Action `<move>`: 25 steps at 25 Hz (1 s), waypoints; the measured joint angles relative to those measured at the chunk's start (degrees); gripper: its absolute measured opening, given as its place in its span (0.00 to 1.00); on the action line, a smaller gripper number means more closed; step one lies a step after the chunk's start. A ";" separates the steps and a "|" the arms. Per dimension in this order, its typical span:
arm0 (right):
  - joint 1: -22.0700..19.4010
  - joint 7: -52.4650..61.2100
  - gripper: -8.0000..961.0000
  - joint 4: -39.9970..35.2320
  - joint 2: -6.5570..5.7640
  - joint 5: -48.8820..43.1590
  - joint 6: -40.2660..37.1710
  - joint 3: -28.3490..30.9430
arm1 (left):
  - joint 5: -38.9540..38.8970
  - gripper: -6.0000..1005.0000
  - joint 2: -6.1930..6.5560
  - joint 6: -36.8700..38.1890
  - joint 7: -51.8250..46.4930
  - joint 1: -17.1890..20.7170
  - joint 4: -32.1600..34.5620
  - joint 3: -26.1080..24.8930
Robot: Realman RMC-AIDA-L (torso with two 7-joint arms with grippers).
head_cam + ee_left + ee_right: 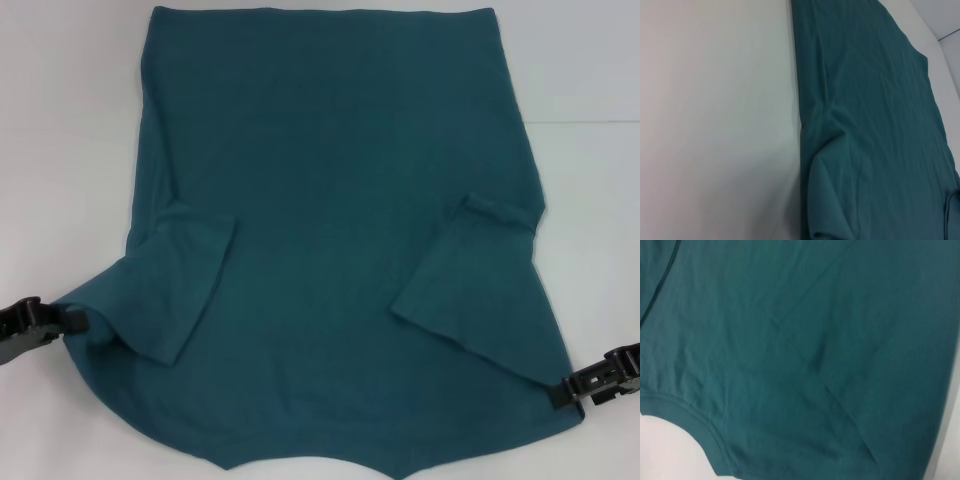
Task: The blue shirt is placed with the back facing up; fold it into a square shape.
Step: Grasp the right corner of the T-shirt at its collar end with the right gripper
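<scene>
- The blue shirt (340, 200) lies spread on the white counter (60, 120), both sleeves folded inward; its near edge is visible in my head view.
- My left pincer (68, 318) is clamped on the shirt's left edge.
- My right pincer (560, 392) is clamped on its right edge.

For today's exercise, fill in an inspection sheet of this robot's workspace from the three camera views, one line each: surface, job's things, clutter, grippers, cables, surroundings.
Surface: plain white table, bare around the cloth.
Job's things: large dark teal-blue short-sleeved cotton T-shirt, plain side up, both sleeves folded inward over the body; no lettering visible.
Clutter: nothing seen.
Grippers: left gripper shut on the shirt's near left edge; right gripper shut on the near right edge; cloth drawn out toward each.
Cables: nothing seen.
Surroundings: pale seam line crossing the far right of the table; nothing else seen.
</scene>
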 joint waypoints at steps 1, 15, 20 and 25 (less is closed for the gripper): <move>0.08 -0.06 0.90 0.00 0.17 -0.31 0.16 -0.05 | 0.00 0.01 0.00 0.00 -0.02 -0.01 -0.01 0.00; 0.66 -0.11 0.90 0.08 1.88 -0.65 1.20 -1.13 | 0.00 0.01 -0.10 -0.04 -0.06 -0.01 0.01 0.00; 1.28 -0.11 0.90 0.09 2.65 -0.36 1.17 -1.14 | 0.00 0.01 -0.17 -0.12 -0.06 -0.08 0.02 0.00; 2.40 -0.15 0.90 0.09 3.56 -0.01 1.31 -1.09 | 0.00 0.01 -0.18 -0.12 -0.06 -0.10 -0.01 0.00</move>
